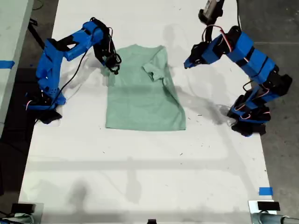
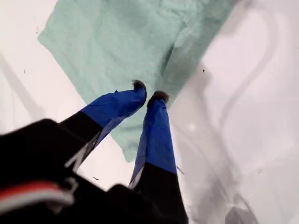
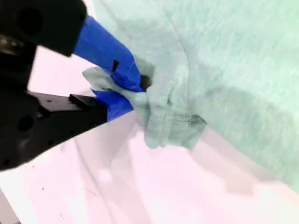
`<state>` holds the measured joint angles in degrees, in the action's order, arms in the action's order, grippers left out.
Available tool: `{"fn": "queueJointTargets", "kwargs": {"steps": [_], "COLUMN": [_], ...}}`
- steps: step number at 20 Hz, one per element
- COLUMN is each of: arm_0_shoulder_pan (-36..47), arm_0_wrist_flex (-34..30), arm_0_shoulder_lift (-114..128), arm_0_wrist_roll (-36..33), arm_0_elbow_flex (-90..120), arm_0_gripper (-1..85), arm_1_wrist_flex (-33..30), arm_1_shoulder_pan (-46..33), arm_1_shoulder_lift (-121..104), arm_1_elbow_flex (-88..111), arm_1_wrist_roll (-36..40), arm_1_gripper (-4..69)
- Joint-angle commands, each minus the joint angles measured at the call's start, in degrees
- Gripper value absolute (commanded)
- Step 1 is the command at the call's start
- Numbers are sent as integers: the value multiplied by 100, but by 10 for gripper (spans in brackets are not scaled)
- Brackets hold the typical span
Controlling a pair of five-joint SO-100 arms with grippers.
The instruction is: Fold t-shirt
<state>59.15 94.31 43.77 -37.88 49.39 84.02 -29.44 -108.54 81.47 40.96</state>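
The pale mint-green t-shirt (image 1: pixel 142 100) lies flat on the white table, collar toward the far edge. In the exterior view its right sleeve (image 1: pixel 154 70) is folded inward onto the body. My second gripper (image 1: pixel 113 69) is at the shirt's left sleeve in that view, shut on a bunched piece of the cloth (image 3: pixel 159 116); the gripper (image 3: pixel 140 91) pinches it just above the table. My first gripper (image 1: pixel 187 64) hangs in the air to the exterior view's right of the shirt. Its fingertips (image 2: pixel 149 92) are together and hold nothing, with the shirt (image 2: pixel 117 42) below.
Both arm bases stand on the white table (image 1: pixel 140 177), one at each side of the exterior view. Blue tape (image 1: pixel 265 191) marks the near right in that view. A dark device (image 1: pixel 210 9), my first arm's wrist camera, hangs over the table.
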Motion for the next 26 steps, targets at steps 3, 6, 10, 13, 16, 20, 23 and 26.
{"fn": "queueJointTargets", "kwargs": {"steps": [3, 6, 10, 13, 16, 20, 23, 26], "arm_0_shoulder_pan": [53, -202, -976, -1556, -1714, -2171, -2672, -3366], "arm_0_wrist_flex": [316, 290, -483, -1564, -2109, -2531, -1986, -1178], "arm_0_shoulder_lift": [1371, 1635, 1450, 1222, 809, 914, 1995, 3155], "arm_0_wrist_roll": [53, 9, 132, 97, 70, -993, -1116, -976], "arm_0_elbow_flex": [-9, -132, -563, -694, -729, -721, -413, 308], "arm_0_gripper": [-1, -1, -1, -1, 24, 339, 344, 340], "arm_1_wrist_flex": [-343, -369, -413, -431, -448, -809, -1564, -2329], "arm_1_shoulder_pan": [-88, -123, -114, -18, 70, 308, 888, 1521], "arm_1_shoulder_lift": [-765, -1002, -1389, -1670, -2083, -2514, -2549, -2540], "arm_1_elbow_flex": [580, 888, 1354, 1775, 2224, 2979, 3885, 4667], "arm_1_wrist_roll": [-105, -132, -272, -404, -563, -721, -905, -1134], "arm_1_gripper": [46, 45, 42, 38, 40, 48, 106, 208]}}
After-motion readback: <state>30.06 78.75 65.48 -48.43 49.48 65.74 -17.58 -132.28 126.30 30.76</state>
